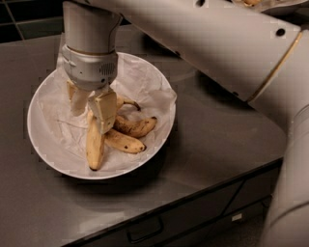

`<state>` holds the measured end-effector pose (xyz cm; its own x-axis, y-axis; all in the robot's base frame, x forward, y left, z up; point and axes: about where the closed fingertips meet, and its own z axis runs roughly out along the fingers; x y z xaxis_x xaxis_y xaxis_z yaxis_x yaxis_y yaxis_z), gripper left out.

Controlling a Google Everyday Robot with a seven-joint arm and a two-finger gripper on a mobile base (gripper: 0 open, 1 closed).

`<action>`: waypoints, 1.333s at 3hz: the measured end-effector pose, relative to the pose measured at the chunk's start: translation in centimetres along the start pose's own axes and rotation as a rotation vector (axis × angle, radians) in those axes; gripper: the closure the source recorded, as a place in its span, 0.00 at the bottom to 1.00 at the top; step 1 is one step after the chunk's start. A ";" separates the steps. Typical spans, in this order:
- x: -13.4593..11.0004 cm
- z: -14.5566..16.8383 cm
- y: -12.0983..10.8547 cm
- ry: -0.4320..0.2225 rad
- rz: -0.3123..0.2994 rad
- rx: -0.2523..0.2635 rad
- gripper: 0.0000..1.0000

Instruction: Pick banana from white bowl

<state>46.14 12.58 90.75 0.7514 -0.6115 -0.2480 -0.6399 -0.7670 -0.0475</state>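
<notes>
The white bowl, wide and shallow and lined with crumpled white paper, sits on the dark counter at the left. The banana, long and fairly straight, lies in it pointing toward the front rim. My gripper hangs straight down into the bowl from the big white arm. Its fingers stand on either side of the banana's upper end, still part open. The banana still rests on the paper. Two shorter, brown-spotted bananas lie just to its right, touching it.
The dark counter runs right to a front edge, with drawer fronts below. My white arm crosses the upper right. Part of another dish shows at the top right edge.
</notes>
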 end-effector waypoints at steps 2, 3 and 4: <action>0.7 0.5 0.1 0.015 -0.059 0.007 0.46; 1.2 0.6 0.5 0.034 -0.088 0.017 0.47; 1.6 0.6 0.8 0.055 -0.112 0.032 0.45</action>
<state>46.77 11.13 89.70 0.8257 -0.5324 -0.1863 -0.5554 -0.8252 -0.1032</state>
